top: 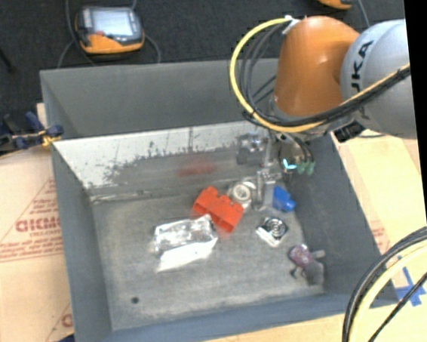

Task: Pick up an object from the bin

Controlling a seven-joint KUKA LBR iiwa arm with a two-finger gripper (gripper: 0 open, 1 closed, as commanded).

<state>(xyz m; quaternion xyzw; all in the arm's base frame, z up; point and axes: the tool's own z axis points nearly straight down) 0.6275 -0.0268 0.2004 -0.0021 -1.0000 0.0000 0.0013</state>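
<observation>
**PICK STEP: HAND LOW, RIGHT OF CTR IN BIN, NOTHING SEEN IN GRASP**

**1. Candidate obj.** The white ring point(241, 192) and the blue piece point(283, 198) lie right of ctr on the floor of the bin point(158, 294), toward the back wall. The hand point(266, 187) stands btwn them, w/ the ring just beside it on the view's left and the blue piece just beside it on the right. Which of the two it is set for cannot be told.

**2. Hand state.** Cannot tell whether released or clenched. No obj. is seen grasped.

**3. Surroundings.**
- The red block point(219, 207) lies against the ring's left side.
- The silver-black piece point(271, 231) lies near, toward the bin's front.
- The crumpled clear bag point(183, 242) lies left of the red block, touching it.
- The purple piece point(305, 259) lies apart, near the front-right corner.

**4. Doing the step well (judgement).**
- Commit to one obj. and centre the hand on it before closing.
- The blue piece has free space round it and is prob. the cleaner pick.
- The ring may drag the red block along, so approach it from the open side.
- Lift straight up and confirm the obj. rises w/ the hand.
</observation>
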